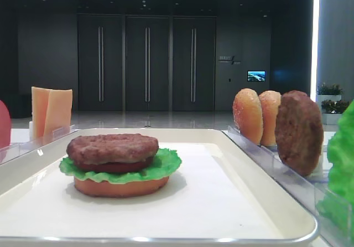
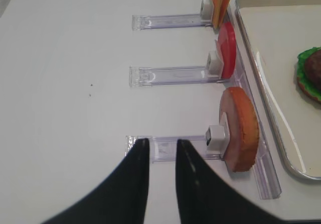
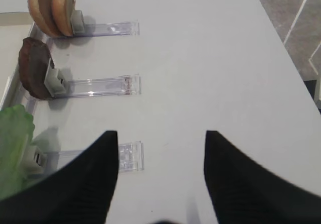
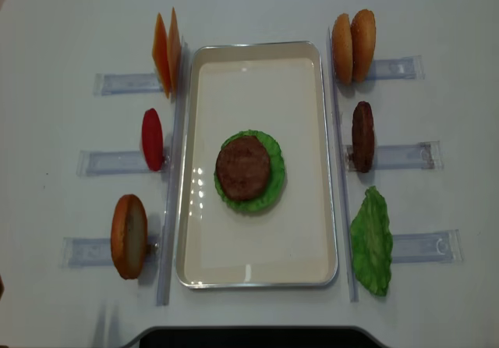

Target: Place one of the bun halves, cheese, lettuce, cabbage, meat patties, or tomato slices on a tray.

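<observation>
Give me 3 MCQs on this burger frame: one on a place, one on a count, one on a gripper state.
1. Where does the meat patty of the stack lie?
A. on the tomato slice in the tray
B. straight on the tray liner
C. in a rack left of the tray

2. How many bun halves stand in the rack right of the tray?
A. one
B. two
C. four

3. How does the right gripper stand?
A. shut on a patty
B. shut on nothing
C. open, holding nothing

Key: 1 A, the exterior view shows a red slice right under the patty. 2 B, two tan discs stand side by side. 3 C, the right wrist view shows bare table between wide-apart fingers.
</observation>
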You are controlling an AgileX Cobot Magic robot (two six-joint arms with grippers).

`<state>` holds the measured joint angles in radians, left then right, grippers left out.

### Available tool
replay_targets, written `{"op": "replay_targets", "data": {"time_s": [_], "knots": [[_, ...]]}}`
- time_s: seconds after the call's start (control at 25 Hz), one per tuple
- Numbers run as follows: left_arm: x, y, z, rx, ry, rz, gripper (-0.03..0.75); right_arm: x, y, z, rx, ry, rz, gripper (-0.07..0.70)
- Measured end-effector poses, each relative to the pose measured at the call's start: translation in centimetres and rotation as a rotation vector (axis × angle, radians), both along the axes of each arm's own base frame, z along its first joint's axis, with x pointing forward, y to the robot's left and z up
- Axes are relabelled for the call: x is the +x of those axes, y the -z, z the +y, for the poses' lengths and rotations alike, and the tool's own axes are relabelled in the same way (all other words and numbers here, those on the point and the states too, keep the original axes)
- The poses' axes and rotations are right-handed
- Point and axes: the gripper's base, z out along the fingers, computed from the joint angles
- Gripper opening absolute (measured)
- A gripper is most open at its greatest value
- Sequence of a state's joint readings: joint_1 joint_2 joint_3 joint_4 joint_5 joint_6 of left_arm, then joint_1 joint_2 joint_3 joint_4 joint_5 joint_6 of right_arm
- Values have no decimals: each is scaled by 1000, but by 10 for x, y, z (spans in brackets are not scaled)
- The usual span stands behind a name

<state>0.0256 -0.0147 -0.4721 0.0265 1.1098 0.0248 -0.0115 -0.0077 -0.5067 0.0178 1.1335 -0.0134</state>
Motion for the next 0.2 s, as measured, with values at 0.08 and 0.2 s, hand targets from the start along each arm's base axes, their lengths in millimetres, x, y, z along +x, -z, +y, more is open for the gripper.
{"op": "replay_targets", "data": {"time_s": [0.08,0.2], "knots": [[0,0,0,0,0,0,140,0,0,0,0,0,0,358],[0,0,0,0,0,0,140,0,0,0,1,-1,0,349]]}}
